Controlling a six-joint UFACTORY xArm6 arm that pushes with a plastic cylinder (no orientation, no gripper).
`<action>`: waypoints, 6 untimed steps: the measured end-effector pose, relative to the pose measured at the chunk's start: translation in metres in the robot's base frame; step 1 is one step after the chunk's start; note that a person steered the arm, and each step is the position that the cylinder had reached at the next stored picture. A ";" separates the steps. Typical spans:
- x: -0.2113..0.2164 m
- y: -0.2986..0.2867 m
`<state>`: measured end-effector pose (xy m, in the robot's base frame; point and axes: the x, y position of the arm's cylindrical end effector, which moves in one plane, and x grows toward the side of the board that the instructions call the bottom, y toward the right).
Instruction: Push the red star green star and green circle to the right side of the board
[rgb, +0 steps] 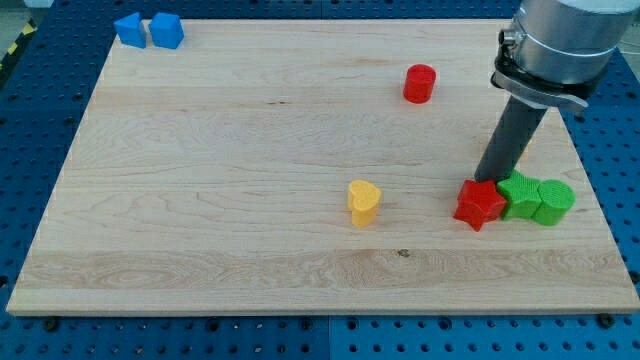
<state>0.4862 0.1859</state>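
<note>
The red star (479, 204), green star (519, 195) and green circle (553, 201) sit in a touching row near the board's right edge, low in the view. My tip (484, 180) rests just above the red star's upper edge, touching or nearly touching it, at the green star's upper left. The dark rod rises up and to the right to the arm's grey body.
A red cylinder (420, 83) stands at the upper middle-right. A yellow heart (364, 203) lies left of the red star. Two blue blocks (129, 29) (166, 30) sit at the board's top left corner. The wooden board (250, 140) lies on a blue pegboard table.
</note>
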 end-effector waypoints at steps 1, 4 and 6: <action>-0.016 0.001; -0.021 0.000; -0.059 -0.004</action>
